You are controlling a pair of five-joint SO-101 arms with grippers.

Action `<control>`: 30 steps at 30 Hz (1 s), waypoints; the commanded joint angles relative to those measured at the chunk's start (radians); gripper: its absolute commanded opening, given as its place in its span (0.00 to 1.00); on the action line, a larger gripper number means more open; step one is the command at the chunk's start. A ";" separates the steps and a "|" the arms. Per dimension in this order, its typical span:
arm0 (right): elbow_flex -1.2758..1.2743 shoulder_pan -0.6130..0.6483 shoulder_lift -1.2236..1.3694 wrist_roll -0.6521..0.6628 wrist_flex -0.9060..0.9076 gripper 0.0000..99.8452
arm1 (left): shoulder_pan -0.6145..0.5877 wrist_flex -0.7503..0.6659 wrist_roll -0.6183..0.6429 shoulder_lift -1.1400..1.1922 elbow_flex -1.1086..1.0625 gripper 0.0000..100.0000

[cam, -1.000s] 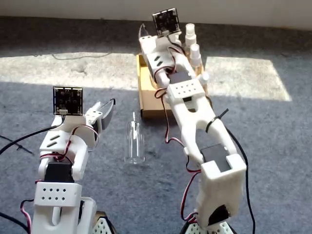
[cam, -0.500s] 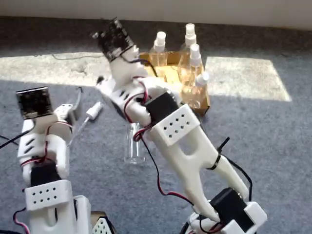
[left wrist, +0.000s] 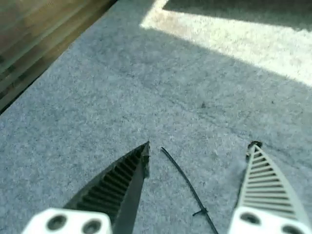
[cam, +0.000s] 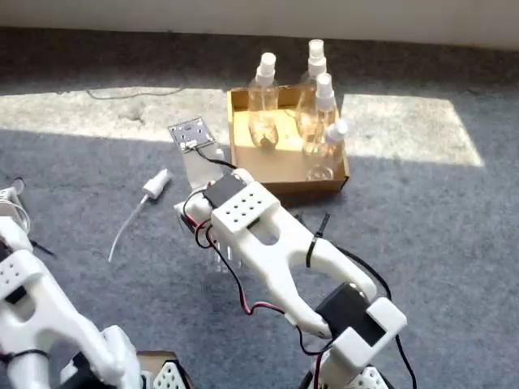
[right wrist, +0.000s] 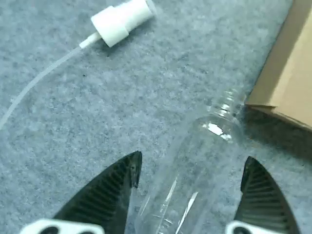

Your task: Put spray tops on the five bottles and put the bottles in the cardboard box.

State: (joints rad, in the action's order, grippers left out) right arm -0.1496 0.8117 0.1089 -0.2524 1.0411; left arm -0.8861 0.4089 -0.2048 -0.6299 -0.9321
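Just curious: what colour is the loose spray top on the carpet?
The spray top is white; the right wrist view shows it best.

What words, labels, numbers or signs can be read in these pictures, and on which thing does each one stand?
No text can be read.
The box is plain cardboard with no print visible.
The bottles standing in it are clear, with no label seen.
The loose bottle and the spray top on the carpet bear no marking.
The camera board may carry marks, but they are too small to read.
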 commanded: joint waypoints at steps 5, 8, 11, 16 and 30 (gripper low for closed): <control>0.245 -0.024 0.147 -0.015 0.088 0.28 | -0.008 -0.020 -0.049 0.225 0.101 0.29; 0.277 -0.024 0.219 -0.015 0.088 0.28 | -0.008 -0.026 -0.051 0.223 0.082 0.29; 0.282 -0.025 0.272 -0.015 0.088 0.28 | -0.008 -0.026 -0.051 0.223 0.081 0.29; 0.275 -0.039 0.280 -0.015 0.088 0.28 | -0.008 -0.026 -0.051 0.223 0.084 0.29; 0.130 -0.065 0.271 0.008 0.088 0.03 | -0.007 -0.026 -0.051 0.223 0.082 0.29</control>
State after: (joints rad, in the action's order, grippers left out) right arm 0.0269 0.7426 0.4005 -0.2601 1.1208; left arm -0.8938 0.3997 -0.2478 -0.4043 -0.8830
